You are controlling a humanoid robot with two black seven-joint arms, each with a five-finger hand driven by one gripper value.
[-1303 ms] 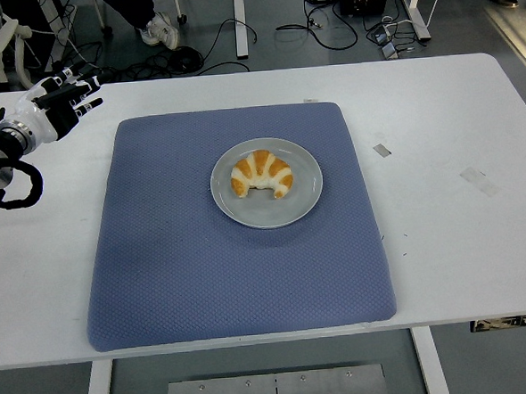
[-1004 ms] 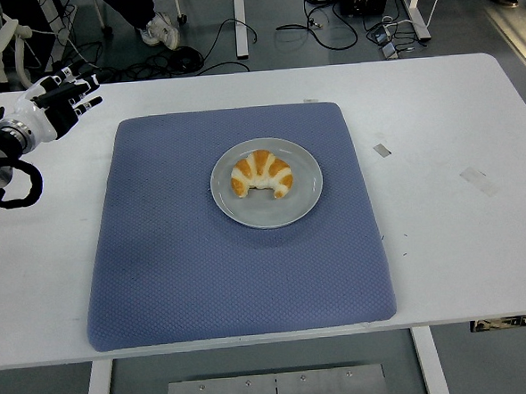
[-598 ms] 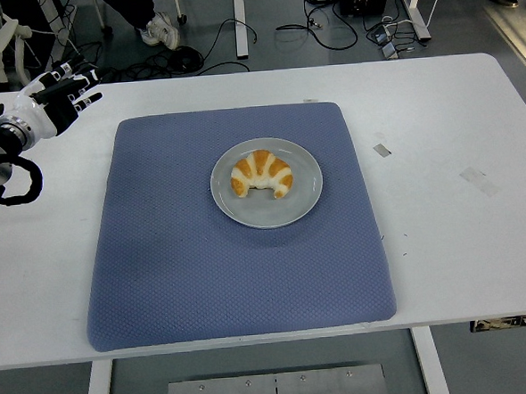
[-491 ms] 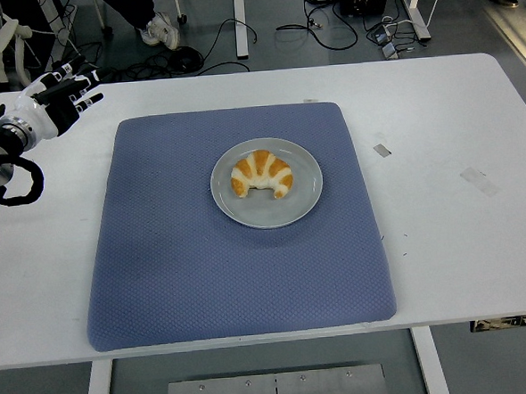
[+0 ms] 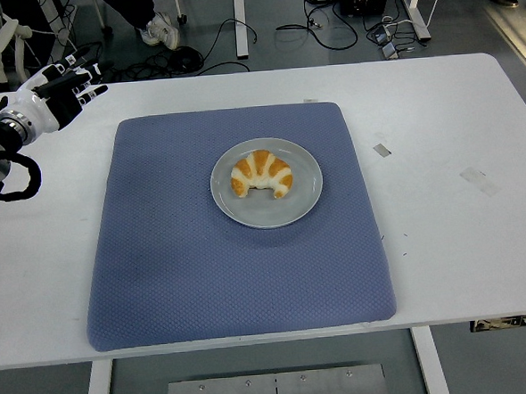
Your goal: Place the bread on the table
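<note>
A golden crescent-shaped bread (image 5: pixel 262 175) lies on a grey round plate (image 5: pixel 304 199) in the middle of a blue mat (image 5: pixel 241 270) on the white table (image 5: pixel 452 221). My left hand (image 5: pixel 53 95) hovers over the table's far left corner, fingers spread and holding nothing, well away from the bread. The right arm is not in view.
Small tape marks (image 5: pixel 382 149) lie on the table right of the mat. Cables and table legs show on the floor beyond the far edge. A person's shoe (image 5: pixel 160 31) shows at the top.
My left hand has drifted slightly up and toward the table's far edge. The bread and plate have not moved.
</note>
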